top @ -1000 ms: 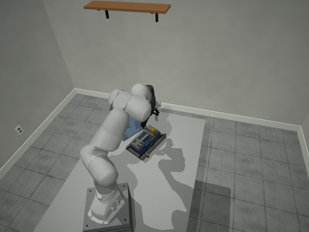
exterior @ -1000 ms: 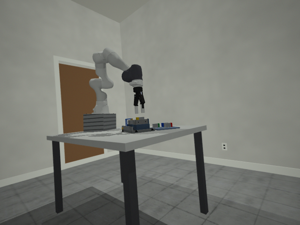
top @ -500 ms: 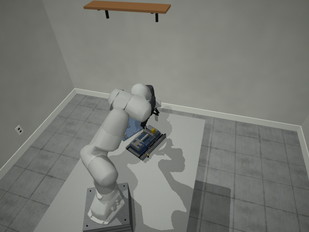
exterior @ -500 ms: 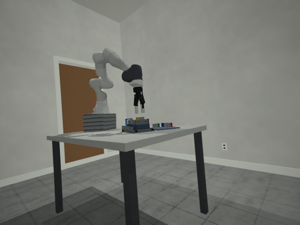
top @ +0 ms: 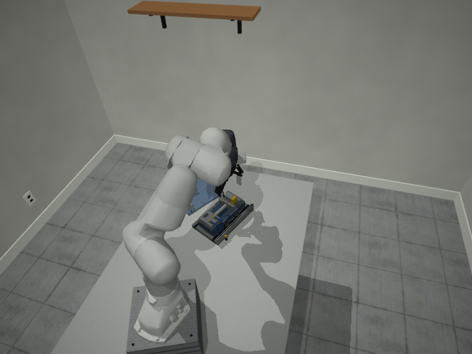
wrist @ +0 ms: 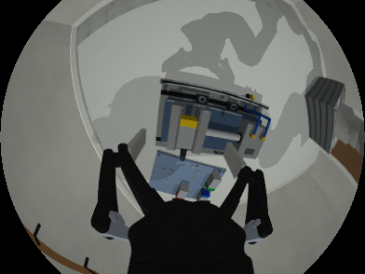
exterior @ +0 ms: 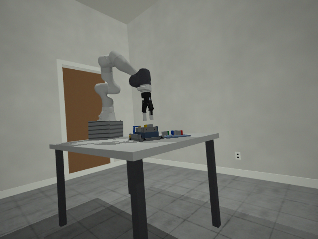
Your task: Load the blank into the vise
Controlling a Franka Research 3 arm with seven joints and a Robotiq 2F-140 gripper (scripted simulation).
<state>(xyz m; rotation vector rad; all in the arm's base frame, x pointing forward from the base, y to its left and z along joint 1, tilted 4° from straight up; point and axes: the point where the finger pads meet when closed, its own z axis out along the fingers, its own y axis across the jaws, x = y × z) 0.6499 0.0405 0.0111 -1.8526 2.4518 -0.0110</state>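
The blank with the yellow end (wrist: 185, 131) lies in the milling vise (wrist: 210, 124), along the end block without hoses, with its yellow end pointing away from the infeed plate (wrist: 186, 173). It also shows in the top view (top: 232, 198) and the exterior view (exterior: 145, 126). The blue hoses (wrist: 263, 125) are on the opposite end block. My gripper (exterior: 147, 117) is open and empty, well above the vise (exterior: 145, 133) and not touching the blank. Its fingers straddle the plate-side end of the blank in the wrist view (wrist: 184, 148).
Blanks with green (exterior: 168, 133), blue (exterior: 172, 132) and red (exterior: 181, 132) ends rest on the blue infeed plate (exterior: 177, 135) beside the vise. The arm's grey base block (exterior: 105, 129) stands at the table's far end. My arm hides most of the plate (top: 201, 195) in the top view.
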